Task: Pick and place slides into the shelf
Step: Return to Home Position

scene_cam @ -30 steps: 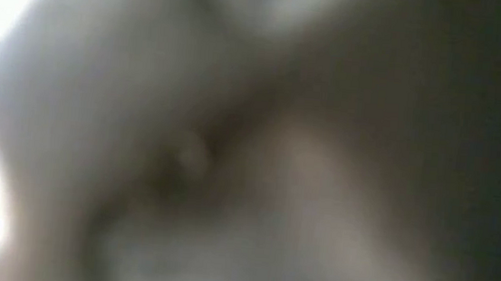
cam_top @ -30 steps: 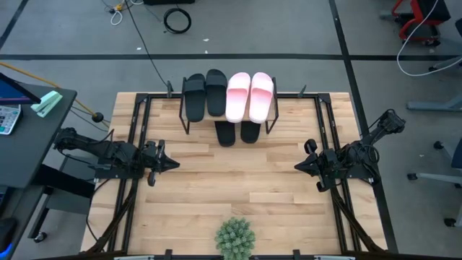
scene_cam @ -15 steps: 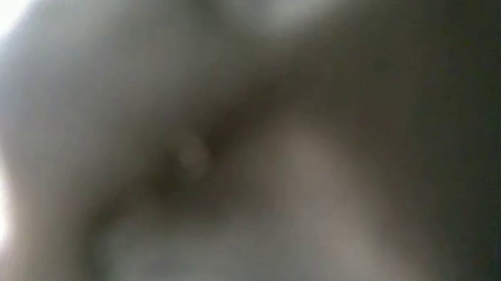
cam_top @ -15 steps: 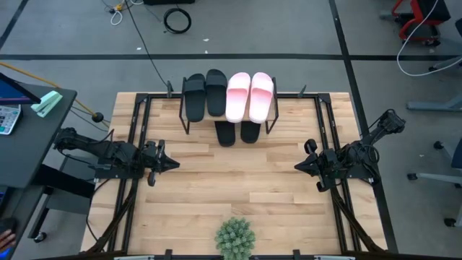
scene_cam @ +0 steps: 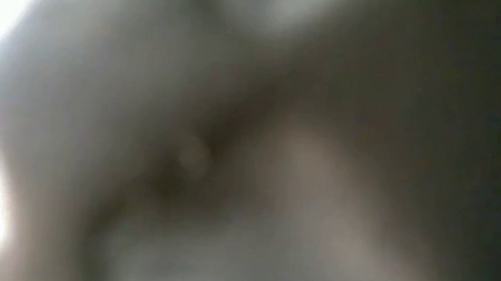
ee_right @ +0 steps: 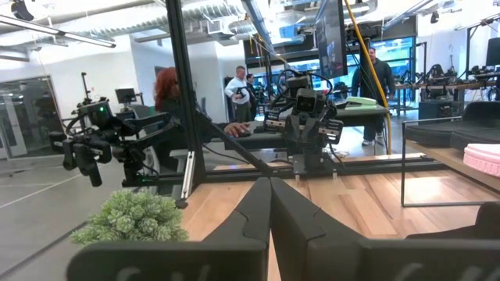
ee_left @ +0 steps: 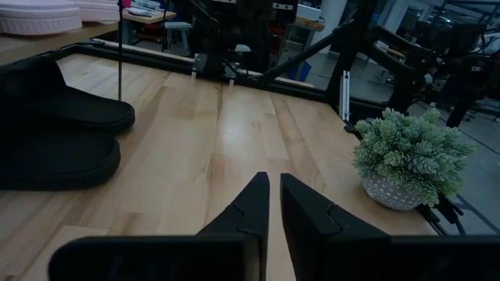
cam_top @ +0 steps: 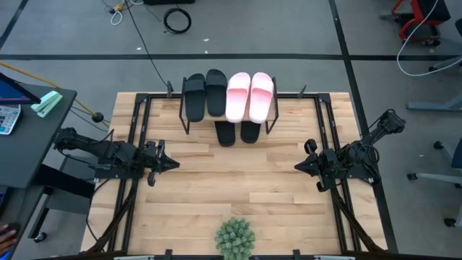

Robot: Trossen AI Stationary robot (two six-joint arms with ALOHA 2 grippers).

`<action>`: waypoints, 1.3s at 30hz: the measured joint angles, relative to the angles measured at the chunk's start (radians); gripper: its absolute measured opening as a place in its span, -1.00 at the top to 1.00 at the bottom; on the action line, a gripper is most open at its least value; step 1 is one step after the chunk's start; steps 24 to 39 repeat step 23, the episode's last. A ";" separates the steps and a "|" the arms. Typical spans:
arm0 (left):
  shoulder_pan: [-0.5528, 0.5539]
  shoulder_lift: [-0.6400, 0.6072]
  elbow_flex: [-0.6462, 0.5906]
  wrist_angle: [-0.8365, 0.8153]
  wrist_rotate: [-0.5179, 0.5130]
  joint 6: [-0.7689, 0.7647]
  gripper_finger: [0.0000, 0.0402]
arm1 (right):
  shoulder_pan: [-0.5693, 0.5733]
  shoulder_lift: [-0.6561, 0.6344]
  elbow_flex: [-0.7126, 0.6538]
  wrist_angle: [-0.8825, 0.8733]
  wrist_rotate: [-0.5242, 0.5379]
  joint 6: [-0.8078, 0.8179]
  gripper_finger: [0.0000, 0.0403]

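The shelf point(cam_top: 275, 119) stands at the table's far middle. On its top lie two black slides point(cam_top: 204, 94) and two pink-and-white slides point(cam_top: 250, 94). Two more black slides point(cam_top: 237, 133) lie on the table under it, their ends sticking out toward the near side; they also show in the left wrist view point(ee_left: 55, 133). My left gripper point(cam_top: 174, 165) is shut and empty at the table's left. My right gripper point(cam_top: 297, 167) is shut and empty at the table's right. Both are well above the table, pointing toward its middle. The low view shows only blur.
A small green spiky plant point(cam_top: 234, 238) in a pot stands at the table's near edge, in the middle. Black frame rails point(cam_top: 139, 137) run along the table's left and right sides. Bare wood lies between the two grippers. People stand in the room beyond the table point(ee_right: 238, 90).
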 joint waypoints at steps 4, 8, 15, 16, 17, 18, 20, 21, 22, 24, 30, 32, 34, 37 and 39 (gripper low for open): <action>0.000 0.000 0.000 0.000 0.000 0.000 0.81 | 0.000 0.000 0.000 0.000 0.000 0.000 0.93; 0.000 0.000 0.000 0.000 0.000 0.000 0.84 | 0.000 0.000 0.000 0.000 0.000 0.000 0.93; 0.000 0.000 0.000 0.000 0.000 0.000 0.87 | 0.000 0.000 0.000 0.000 0.000 0.000 0.93; 0.000 0.000 0.000 0.000 0.000 0.000 0.87 | 0.000 0.000 0.000 0.000 0.000 0.000 0.93; 0.000 0.000 0.000 0.000 0.000 0.000 0.87 | 0.000 0.000 0.000 0.000 0.000 0.000 0.93; 0.000 0.000 0.000 0.000 0.000 0.000 0.86 | 0.000 0.000 0.000 0.000 0.000 0.000 0.93; 0.000 0.000 0.000 0.000 0.000 0.000 0.84 | 0.000 0.000 0.000 0.000 0.000 0.000 0.93; 0.000 0.000 0.000 0.000 0.000 0.000 0.83 | 0.000 0.000 0.000 0.000 0.000 0.000 0.93; 0.000 0.000 0.000 0.000 0.000 0.000 0.83 | 0.000 0.000 0.000 0.000 0.000 0.000 0.93; 0.000 0.000 0.000 0.000 0.000 0.000 0.82 | 0.000 0.000 0.000 0.000 0.000 0.000 0.93; 0.000 0.000 0.000 0.000 0.000 0.000 0.82 | 0.000 0.000 0.000 0.000 0.000 0.000 0.93; 0.000 0.000 0.000 0.000 0.000 0.000 0.82 | 0.000 0.000 0.000 0.000 0.000 0.000 0.93; 0.000 0.000 0.000 0.000 0.000 0.000 0.82 | 0.000 0.000 0.000 0.000 0.000 0.000 0.93; 0.000 0.000 0.000 0.000 0.000 0.000 0.82 | 0.000 0.000 0.000 0.000 0.000 0.000 0.93; 0.000 0.000 0.000 0.000 0.000 0.000 0.82 | 0.000 0.000 0.000 0.000 0.000 0.000 0.93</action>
